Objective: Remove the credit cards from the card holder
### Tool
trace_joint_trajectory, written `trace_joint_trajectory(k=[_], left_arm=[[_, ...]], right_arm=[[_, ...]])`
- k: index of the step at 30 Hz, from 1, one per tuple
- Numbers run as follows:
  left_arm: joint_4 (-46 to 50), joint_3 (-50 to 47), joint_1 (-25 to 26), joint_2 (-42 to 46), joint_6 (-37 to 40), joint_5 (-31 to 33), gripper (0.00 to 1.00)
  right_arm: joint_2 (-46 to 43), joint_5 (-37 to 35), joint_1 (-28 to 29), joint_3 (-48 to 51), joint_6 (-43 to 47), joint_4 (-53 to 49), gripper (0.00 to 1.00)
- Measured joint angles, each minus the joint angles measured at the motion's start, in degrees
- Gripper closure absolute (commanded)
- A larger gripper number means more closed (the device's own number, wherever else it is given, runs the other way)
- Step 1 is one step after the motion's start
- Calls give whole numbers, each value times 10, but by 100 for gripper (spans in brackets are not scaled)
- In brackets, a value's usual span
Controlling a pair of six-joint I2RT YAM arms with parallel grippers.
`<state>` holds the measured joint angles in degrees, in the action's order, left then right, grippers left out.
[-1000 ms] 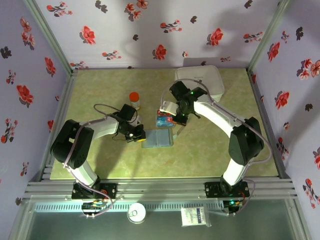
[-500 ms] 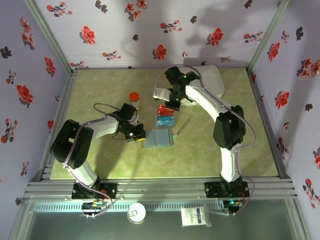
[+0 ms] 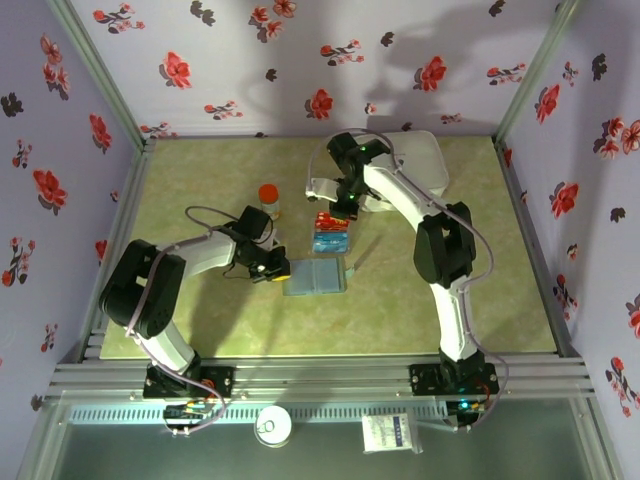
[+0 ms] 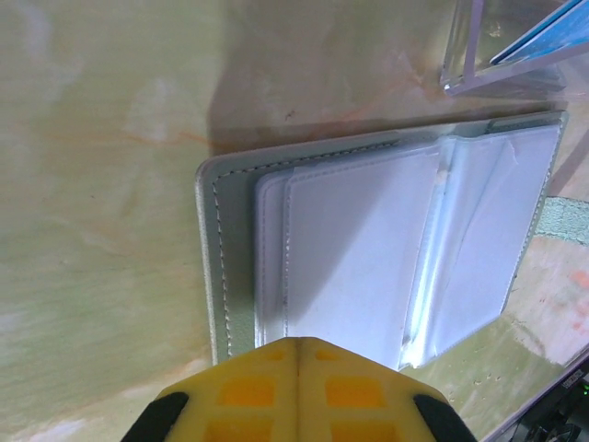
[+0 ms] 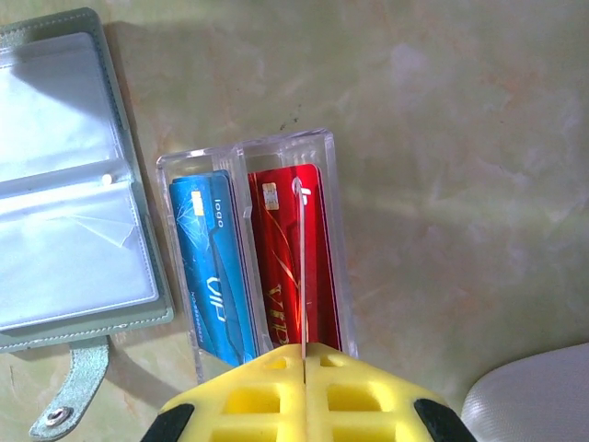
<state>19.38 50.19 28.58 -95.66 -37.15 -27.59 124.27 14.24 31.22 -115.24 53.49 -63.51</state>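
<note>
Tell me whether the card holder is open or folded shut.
Open: the card holder lies spread flat, clear sleeves facing up, snap strap undone.

The left arm [image 3: 205, 255] and right arm [image 3: 400, 200] look alike: glossy white tubular links between bulky black joint housings, thin grey cables [image 3: 200, 210] looping alongside. The black bases [image 3: 190, 383] carry small green lights [image 3: 462, 404]. The left gripper [image 4: 296, 343] and right gripper [image 5: 302, 348] have bright yellow plastic fingers [image 5: 258, 396] with square moulded recesses and black corners.
</note>
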Motion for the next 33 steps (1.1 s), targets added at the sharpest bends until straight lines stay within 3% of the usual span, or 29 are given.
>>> trace_joint_trajectory(k=[5,12,17,25,33], left_arm=[[0,0,-3,4,0,2,99],[16,4,-3,6,11,2,98],[24,11,-4,7,18,2,99],[15,5,-4,10,17,6,100],[5,-11,-4,19,14,9,100]], right_arm=[[18,0,-1,-17,-1,-5,84],[19,-5,-1,-20,-6,-4,82],[-2,-12,-1,-4,-58,29,80],[-139,-41,19,159,-280,199,75],[-238,-61,75,354,-612,373,79]])
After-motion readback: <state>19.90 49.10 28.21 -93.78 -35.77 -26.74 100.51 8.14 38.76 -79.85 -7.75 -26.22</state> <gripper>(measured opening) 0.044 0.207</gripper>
